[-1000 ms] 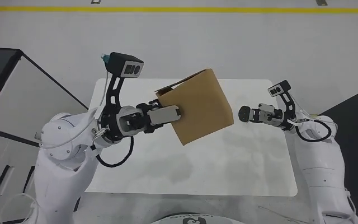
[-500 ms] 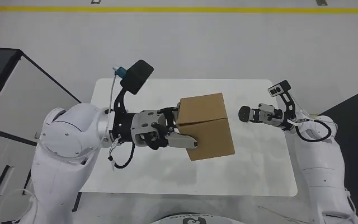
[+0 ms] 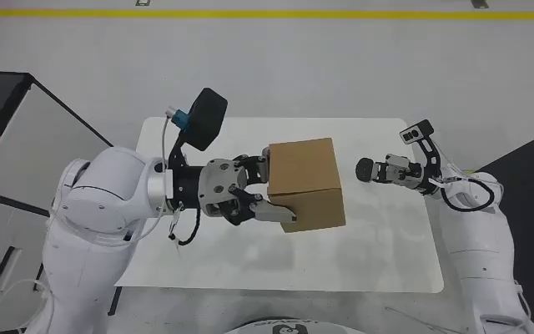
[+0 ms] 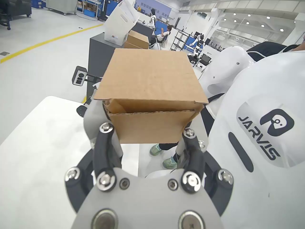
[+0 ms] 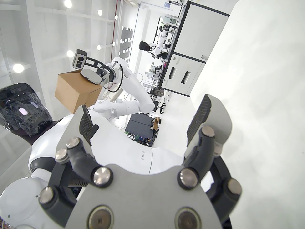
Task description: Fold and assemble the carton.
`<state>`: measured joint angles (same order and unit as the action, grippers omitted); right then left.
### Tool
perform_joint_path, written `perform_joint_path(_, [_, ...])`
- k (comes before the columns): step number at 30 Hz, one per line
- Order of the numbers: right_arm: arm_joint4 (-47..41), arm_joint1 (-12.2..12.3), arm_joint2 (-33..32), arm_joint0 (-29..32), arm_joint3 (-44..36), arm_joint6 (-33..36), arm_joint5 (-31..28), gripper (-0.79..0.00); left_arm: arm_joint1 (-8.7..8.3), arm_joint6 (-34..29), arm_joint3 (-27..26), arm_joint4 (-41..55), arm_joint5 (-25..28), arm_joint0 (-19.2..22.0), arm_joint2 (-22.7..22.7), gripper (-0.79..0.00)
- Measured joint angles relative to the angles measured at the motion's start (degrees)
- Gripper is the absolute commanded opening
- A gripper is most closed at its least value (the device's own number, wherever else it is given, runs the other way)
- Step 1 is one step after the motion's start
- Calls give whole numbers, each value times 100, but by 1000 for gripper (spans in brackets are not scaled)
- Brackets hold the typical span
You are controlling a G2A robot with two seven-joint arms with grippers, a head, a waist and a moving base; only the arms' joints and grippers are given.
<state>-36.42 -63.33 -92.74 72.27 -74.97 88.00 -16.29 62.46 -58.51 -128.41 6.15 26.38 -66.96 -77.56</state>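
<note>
A brown carton (image 3: 305, 177) hangs above the middle of the white table (image 3: 375, 250), tilted, with my left gripper (image 3: 272, 194) shut on its end. In the left wrist view the carton (image 4: 147, 82) sits between the two fingers (image 4: 94, 116); the end facing that camera has a gap between its top panel and an inner flap. My right gripper (image 3: 365, 169) hovers just beyond the carton's other end, apart from it. The right wrist view shows this gripper (image 5: 143, 120) open and empty, with the carton (image 5: 71, 91) farther off.
The table's bare surface spreads around and below the carton. A dark-framed glass panel (image 3: 50, 125) stands off the table's left side. A yellow floor line (image 3: 267, 14) runs along the far side.
My left arm has turned its wrist and swung the carton from a tilted pose to a less tilted one, lowering it a little toward the table's middle. The right arm has kept still.
</note>
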Motion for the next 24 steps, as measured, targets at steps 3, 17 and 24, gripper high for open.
perform_joint_path(3, [0, 0, 0, 0, 0, 0, 0, 0, -10, 80, -66, -525, 750, 136, -80, -785])
perform_joint_path(17, [0, 0, 0, 0, 0, 0, 0, 0, -52, 474, -121, -2182, 2177, 231, -188, -785])
perform_joint_path(24, [0, 0, 0, 0, 0, 0, 0, 0, -20, 1150, -201, -2656, 2395, 298, -407, -785])
